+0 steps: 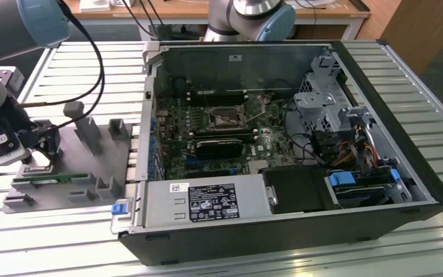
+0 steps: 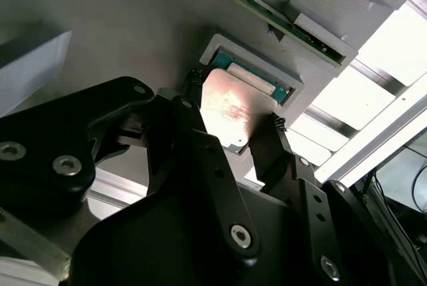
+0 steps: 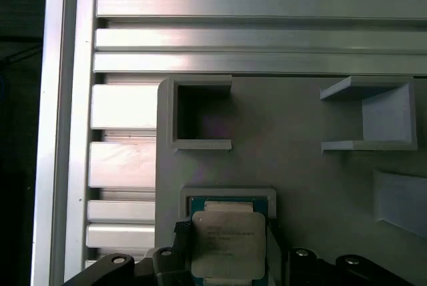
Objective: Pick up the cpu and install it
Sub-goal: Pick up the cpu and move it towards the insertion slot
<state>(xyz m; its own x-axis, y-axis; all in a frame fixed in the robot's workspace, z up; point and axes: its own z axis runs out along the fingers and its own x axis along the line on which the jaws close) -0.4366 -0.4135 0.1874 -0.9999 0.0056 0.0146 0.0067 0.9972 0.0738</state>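
Observation:
The cpu [image 2: 230, 109], a small square chip with a silver top [image 3: 227, 243] and a green rim, lies at or just above its square pocket in the grey tray [image 1: 90, 158]. My gripper [image 1: 41, 157] hangs over that pocket at the exterior view's left. Its black fingers [image 2: 193, 86] press on two opposite edges of the chip, so the gripper [image 2: 233, 107] is shut on it. In the first wrist view the gripper [image 3: 227, 236] straddles the chip. The open computer case [image 1: 283, 144] lies to the exterior view's right, with the bare motherboard socket [image 1: 225, 119] near its middle.
A long green memory stick [image 1: 48, 179] lies in the tray beside the pocket. Upright posts [image 1: 83, 130] rise from the tray near my gripper. The case wall [image 1: 148, 115] stands between tray and motherboard. Another arm's base [image 1: 252, 17] stands behind the case on the slatted table [image 1: 67, 231].

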